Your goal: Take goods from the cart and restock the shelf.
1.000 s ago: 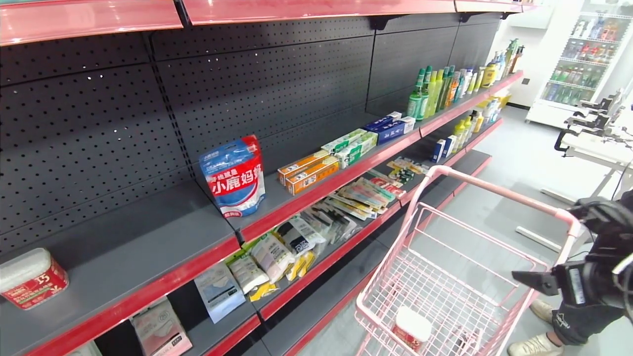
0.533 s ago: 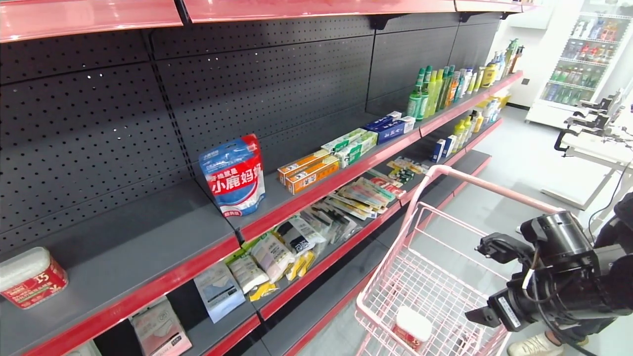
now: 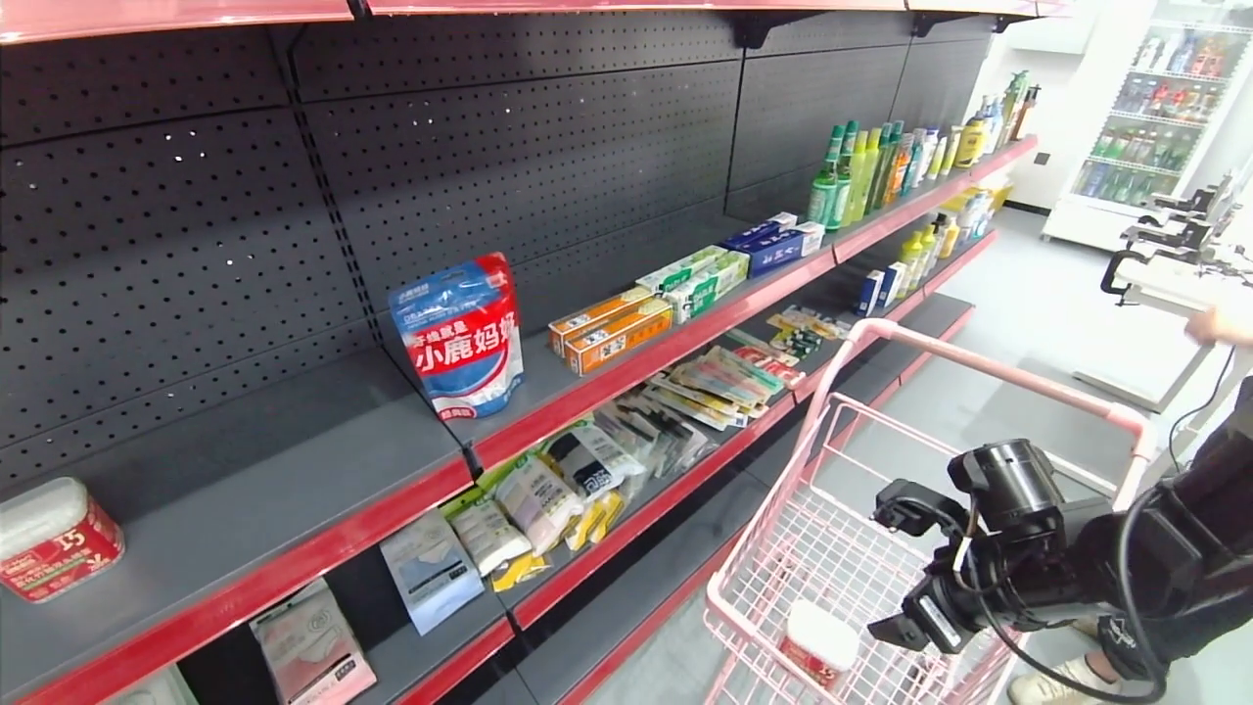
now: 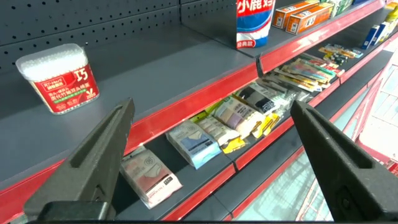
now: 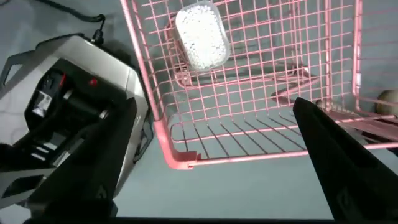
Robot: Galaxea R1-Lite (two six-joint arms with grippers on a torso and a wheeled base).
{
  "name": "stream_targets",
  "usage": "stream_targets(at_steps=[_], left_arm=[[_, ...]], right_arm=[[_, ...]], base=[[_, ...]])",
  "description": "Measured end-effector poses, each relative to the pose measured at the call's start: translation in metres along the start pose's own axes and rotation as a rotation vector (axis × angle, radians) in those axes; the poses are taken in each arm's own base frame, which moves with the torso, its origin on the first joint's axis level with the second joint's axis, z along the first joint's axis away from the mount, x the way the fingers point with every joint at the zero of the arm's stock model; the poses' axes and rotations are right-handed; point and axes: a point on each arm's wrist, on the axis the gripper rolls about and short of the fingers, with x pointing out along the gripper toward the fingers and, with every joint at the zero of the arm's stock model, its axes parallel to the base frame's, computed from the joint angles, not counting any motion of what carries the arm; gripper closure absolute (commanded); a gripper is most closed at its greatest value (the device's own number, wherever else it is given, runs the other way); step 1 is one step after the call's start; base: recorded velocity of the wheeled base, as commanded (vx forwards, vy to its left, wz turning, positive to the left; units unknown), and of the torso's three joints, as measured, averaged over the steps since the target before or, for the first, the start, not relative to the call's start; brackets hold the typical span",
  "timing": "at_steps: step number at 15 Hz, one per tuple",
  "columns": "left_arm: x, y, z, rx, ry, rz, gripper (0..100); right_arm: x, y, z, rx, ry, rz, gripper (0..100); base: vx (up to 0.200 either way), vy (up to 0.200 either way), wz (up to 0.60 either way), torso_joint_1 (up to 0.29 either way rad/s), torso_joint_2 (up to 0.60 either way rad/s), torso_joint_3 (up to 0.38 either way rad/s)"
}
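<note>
At 5 o'clock in the head view stands the pink wire cart (image 3: 989, 370) (image 5: 145, 74), its handle toward 3 o'clock. A white-topped tub (image 3: 820, 634) (image 5: 200, 36) stands upright on the cart floor, near the corner closest to the shelf (image 3: 274, 470) (image 4: 168, 68). The right gripper (image 3: 886, 573) (image 5: 214, 109) hangs over the cart's near rim, at 3 o'clock of the tub and clear of it; its fingers are spread wide and hold nothing. The right wrist view looks down through that gap onto the basket, with the tub well beyond the fingertips. The shelf fills the head view from 7 to 1 o'clock, its tiers edged in red. On the middle tier a second tub (image 3: 54, 539) (image 4: 59, 78) with a red label stands at 8 o'clock, well apart from a blue and red pouch (image 3: 457, 333) (image 4: 254, 22) standing upright near the centre. Beyond the pouch, toward 2 o'clock, lie orange boxes (image 3: 612, 336), then further boxes, then green bottles (image 3: 861, 176). Flat packets (image 3: 548, 490) (image 4: 205, 140) lie in a row on the tier below. The left gripper (image 4: 211, 106) faces the shelf front, level with the red edge of the middle tier, its fingers likewise spread wide with nothing between them; the second tub sits beyond one fingertip, untouched.
</note>
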Motion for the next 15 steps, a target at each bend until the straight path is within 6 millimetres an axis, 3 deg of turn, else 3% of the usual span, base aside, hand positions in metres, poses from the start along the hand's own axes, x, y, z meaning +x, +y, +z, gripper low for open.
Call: stream_targets(at_steps=[6, 15], left_arm=[[0.000, 0.000, 0.000, 0.001, -0.001, -0.001, 0], [0.000, 0.000, 0.000, 0.002, 0.000, -0.001, 0]], right_arm=[[0.036, -0.005, -0.006, -0.032, 0.003, 0.059, 0], [0.045, -0.001, -0.010, -0.074, 0.009, 0.125, 0]], base=[[0.000, 0.000, 0.00, -0.142, 0.30, 0.156], [0.000, 0.000, 0.00, -0.157, 0.34, 0.181]])
